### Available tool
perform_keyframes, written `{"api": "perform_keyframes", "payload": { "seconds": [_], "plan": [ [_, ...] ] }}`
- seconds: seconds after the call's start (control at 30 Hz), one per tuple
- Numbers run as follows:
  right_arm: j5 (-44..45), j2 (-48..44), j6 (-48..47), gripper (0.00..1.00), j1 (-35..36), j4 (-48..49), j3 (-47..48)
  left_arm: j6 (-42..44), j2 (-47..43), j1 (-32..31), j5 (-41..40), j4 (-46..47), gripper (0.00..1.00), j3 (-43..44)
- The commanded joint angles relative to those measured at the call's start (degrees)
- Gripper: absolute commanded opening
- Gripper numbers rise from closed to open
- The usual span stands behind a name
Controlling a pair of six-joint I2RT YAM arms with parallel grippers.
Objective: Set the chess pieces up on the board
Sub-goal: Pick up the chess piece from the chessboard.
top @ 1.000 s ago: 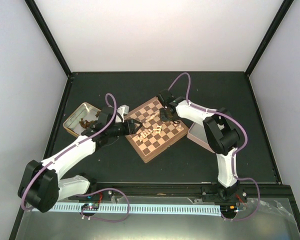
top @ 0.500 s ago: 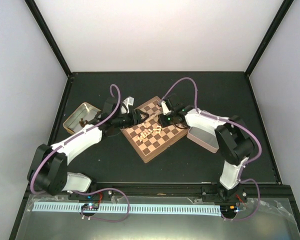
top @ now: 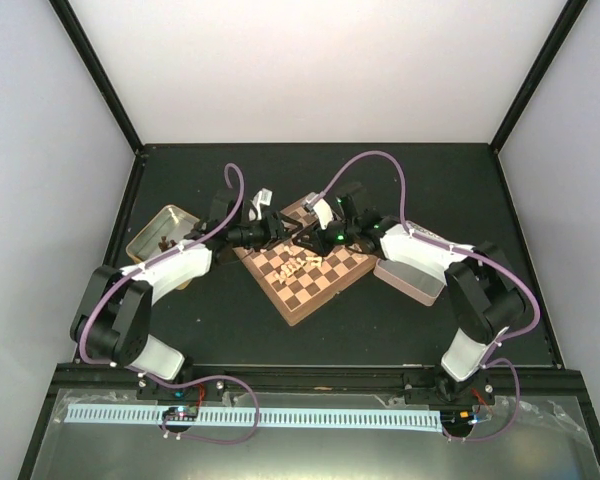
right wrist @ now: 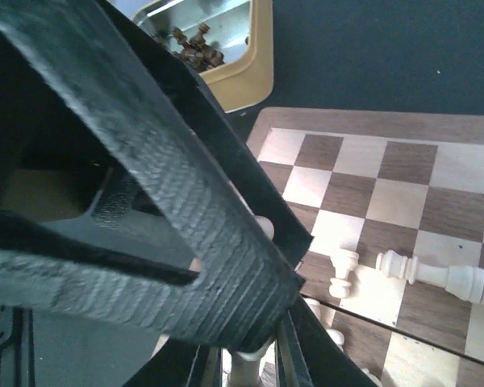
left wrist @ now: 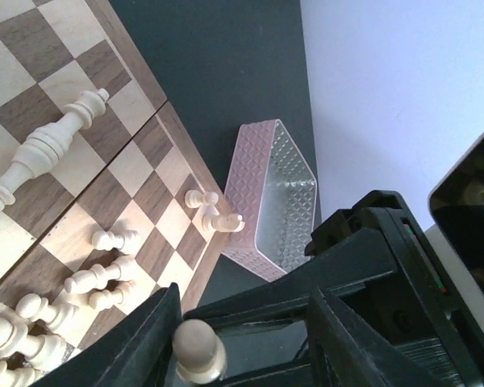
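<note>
The board (top: 322, 292) lies turned like a diamond at mid-table, with several cream chess pieces (top: 300, 265) lying toppled on it. Both grippers meet above its far left corner. My right gripper (top: 311, 237) is shut on a cream chess piece (right wrist: 254, 372), whose stem shows between its fingers. My left gripper (top: 277, 228) faces it, jaws apart around that piece's rounded head (left wrist: 198, 352), which rests against one left finger (left wrist: 149, 339). In the left wrist view a tall cream piece (left wrist: 44, 149) and several pawns (left wrist: 105, 278) lie on the squares.
A yellowish tin (top: 160, 236) holding dark pieces (right wrist: 195, 42) sits left of the board. A pink rectangular tin (top: 410, 272) stands at the board's right, close to its rim (left wrist: 278, 201). Dark table mat surrounds them, with black frame rails at the edges.
Both arms have swung inward and met over the board's far left corner. The right gripper has closed on a cream piece, and the left gripper has come in around its head.
</note>
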Motion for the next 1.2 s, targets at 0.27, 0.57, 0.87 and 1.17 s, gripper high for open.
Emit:
{"api": "perform_keyframes", "payload": {
  "seconds": [0.27,0.57,0.87,1.17],
  "plan": [
    [-1.82,0.2,1.37,0.19,0.04,3.69,-0.23,-3.85,2.11,0.99,2.98,10.3,0.06,-2.9],
    [-2.27,-4.04,19.61,0.57,-1.49,12.13,-5.56,-6.16,1.47,0.99,2.42,11.33,0.02,-2.99],
    [-4.79,-9.65,56.14,0.66,-1.84,46.56,-20.82,-19.8,-1.42,0.99,4.7,18.54,0.02,-4.4],
    [-3.13,-9.51,69.42,0.44,-1.77,55.3,-23.5,-31.43,-2.34,0.99,4.64,26.98,0.02,-6.76]
  ]
}}
